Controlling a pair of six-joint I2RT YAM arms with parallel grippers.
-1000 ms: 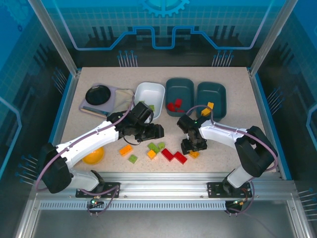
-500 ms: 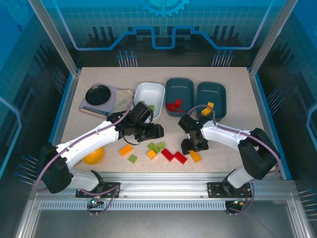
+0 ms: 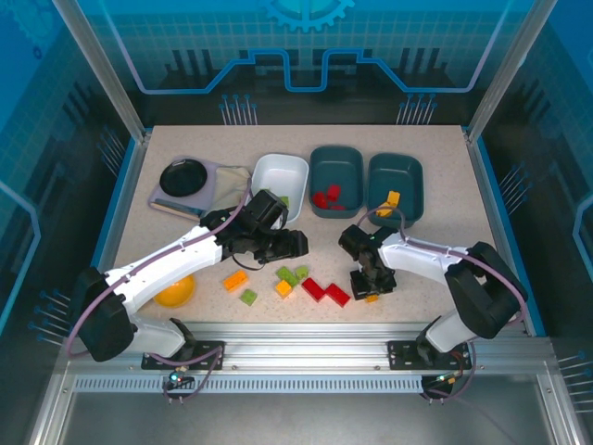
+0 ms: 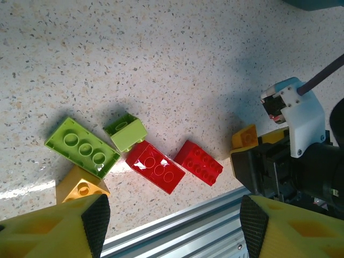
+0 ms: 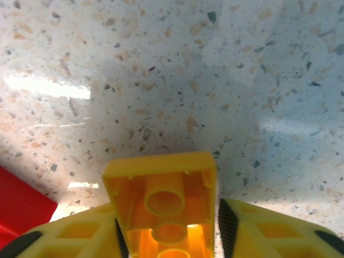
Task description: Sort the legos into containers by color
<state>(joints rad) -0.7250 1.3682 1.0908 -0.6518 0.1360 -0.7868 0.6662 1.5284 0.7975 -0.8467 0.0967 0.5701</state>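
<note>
At the table's (image 3: 445,241) near right, the right gripper (image 3: 372,289) is closing around an orange brick (image 5: 161,204), pads not yet pressing both its sides. The left gripper (image 4: 173,215) is hovering with jaws spread, holding nothing.

Sorting is running partway:
- Red bricks (image 3: 325,197) are lying in the middle teal tray (image 3: 335,158).
- Two orange pieces are lying in the right teal tray (image 3: 408,171).
- One green piece (image 3: 284,200) is lying in the white tray (image 3: 278,169).

Seven loose bricks (image 3: 289,275) are waiting between the arms. Two loose reds (image 3: 324,292) are lying just beside the right gripper and may be crowding it. An orange bowl (image 3: 174,293) is sitting near left.
</note>
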